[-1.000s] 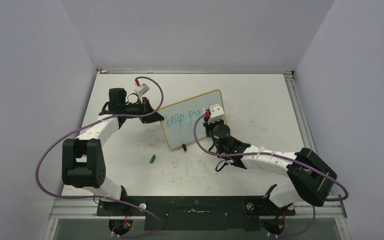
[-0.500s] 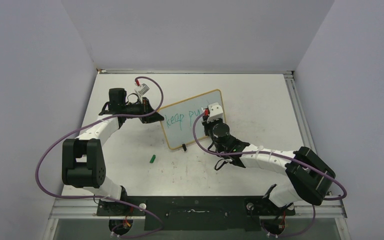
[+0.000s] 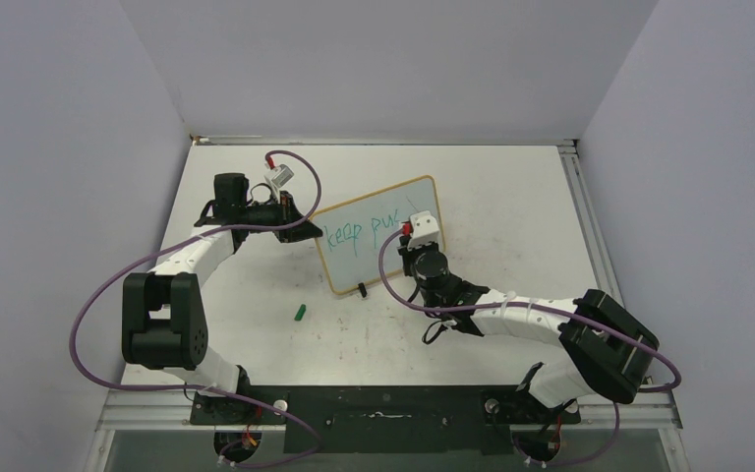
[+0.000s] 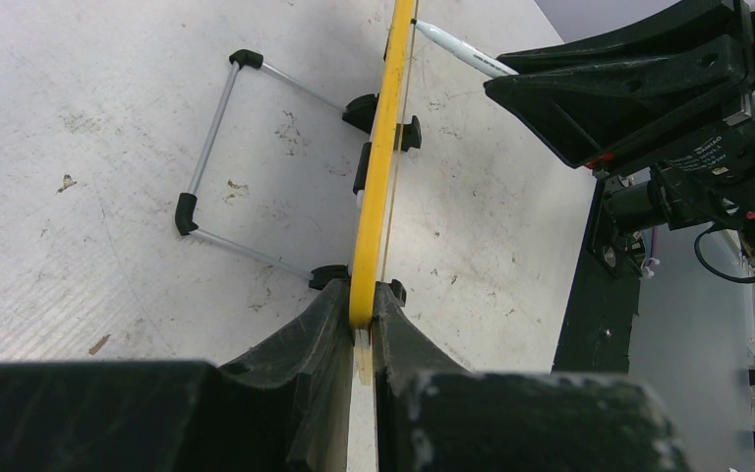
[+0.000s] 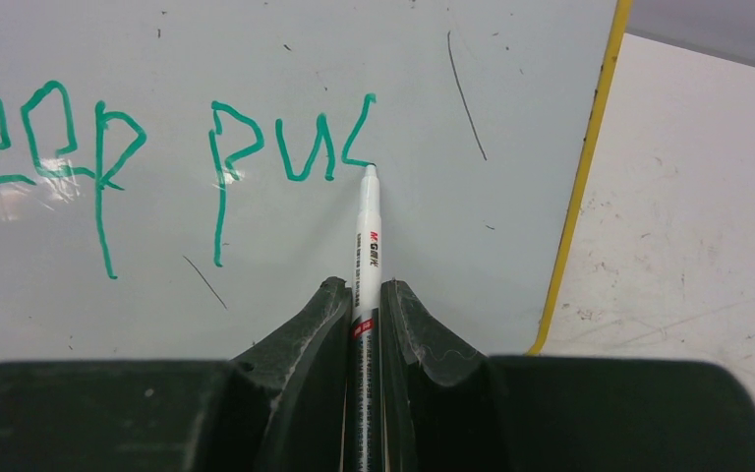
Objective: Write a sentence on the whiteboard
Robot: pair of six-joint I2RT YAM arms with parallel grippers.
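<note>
Words [image 5: 219,197] on the board [image 3: 354,261], standing on the table [image 3: 511,197], say only "keep" and part of a second word, so more writing seems left; the left gripper [image 4: 362,313] pinches its edge, and the right gripper [image 5: 364,300] pinches the pen [image 5: 368,226], tip touching the board.

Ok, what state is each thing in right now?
whiteboard: upright on its stand, edge clamped by left gripper
sentence: unfinished, reads "keep pu" plus a partial letter
marker: uncapped, tip on the board, held by right gripper
green cap: off, lying on the table
</note>
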